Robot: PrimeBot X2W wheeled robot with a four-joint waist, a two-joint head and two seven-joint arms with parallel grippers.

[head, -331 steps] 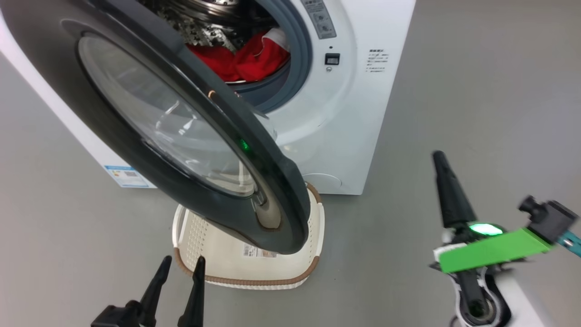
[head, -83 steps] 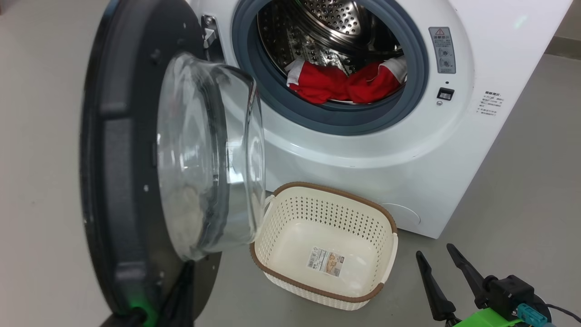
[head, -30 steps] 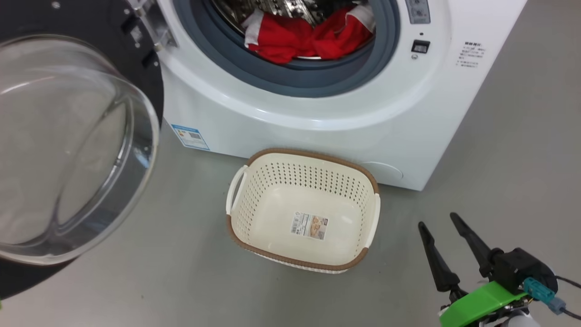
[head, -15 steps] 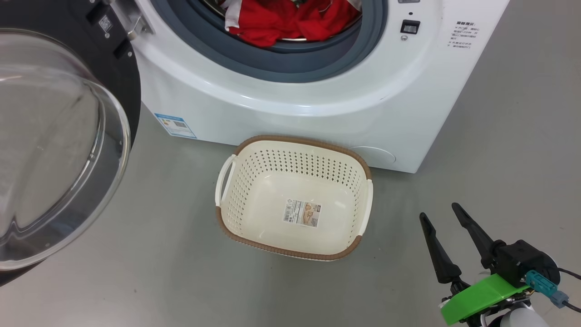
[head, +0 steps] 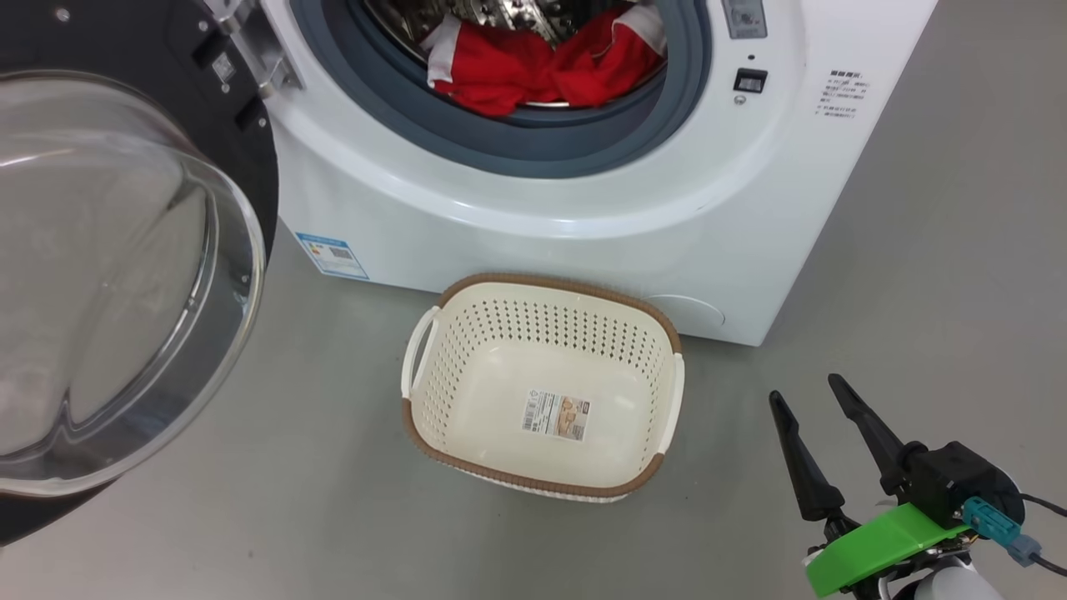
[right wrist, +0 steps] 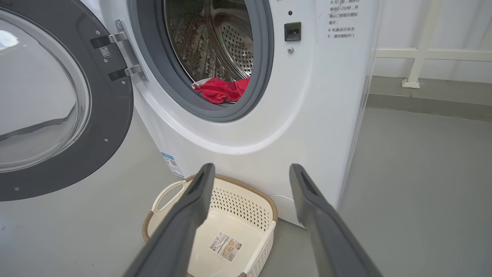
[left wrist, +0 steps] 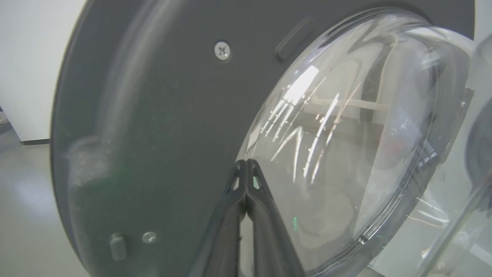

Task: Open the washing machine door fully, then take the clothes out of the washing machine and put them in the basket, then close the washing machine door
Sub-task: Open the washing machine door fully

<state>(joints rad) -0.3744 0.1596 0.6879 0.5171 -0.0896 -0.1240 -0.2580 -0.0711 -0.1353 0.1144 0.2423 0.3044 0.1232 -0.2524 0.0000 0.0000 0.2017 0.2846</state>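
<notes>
- The washing machine door (head: 125, 275) stands swung wide at the left of the washing machine (head: 583, 192). Its inner face and glass bowl (right wrist: 34, 107) are turned toward you.
- The clothes (head: 533, 71), red with white trim, lie heaped low in the steel drum (right wrist: 215, 42), just behind the grey rubber ring (head: 533, 142).
- The basket (head: 550, 282) sits on the grey floor (head: 917, 292) right at the machine's foot. You cannot tell whether they touch. A paper label (head: 557, 415) shows on its bottom.
- Your left gripper (left wrist: 245, 163) has its fingers pinched together at the tips, with nothing between them. It is close up to the door's inner face, where black rim meets glass. Whether it makes contact is unclear.
- Your right gripper (head: 804, 387) is low at the right, well clear of the basket. Its fingers are spread apart and it carries nothing.
</notes>
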